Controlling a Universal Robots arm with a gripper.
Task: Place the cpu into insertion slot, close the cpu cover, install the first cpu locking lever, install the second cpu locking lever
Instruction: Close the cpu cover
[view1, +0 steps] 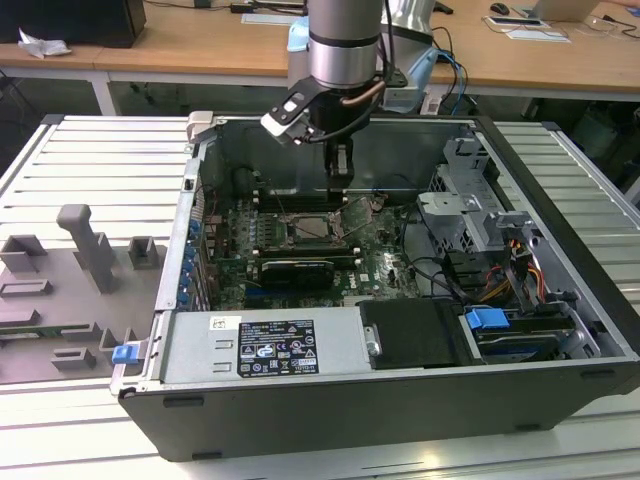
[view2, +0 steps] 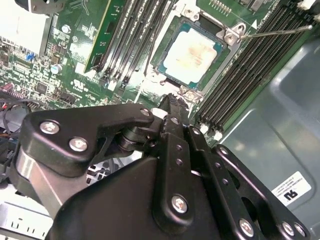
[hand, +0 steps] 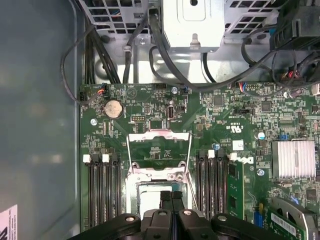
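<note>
Tool (view2: 169, 101) near square pale cpu (view2: 192, 55)

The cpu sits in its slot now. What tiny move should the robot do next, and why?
Probably push the cpu cover down over the cpu. The chip already lies seated, the cover stands open, and the shut gripper hovers close by.

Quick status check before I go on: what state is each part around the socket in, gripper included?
cpu: seated flat in the socket.
socket: filled, uncovered.
cover: open, raised off the socket at its hinge.
lever: unlatched, sticking out free.
gripper: shut, holding nothing, over the socket's edge.
</note>
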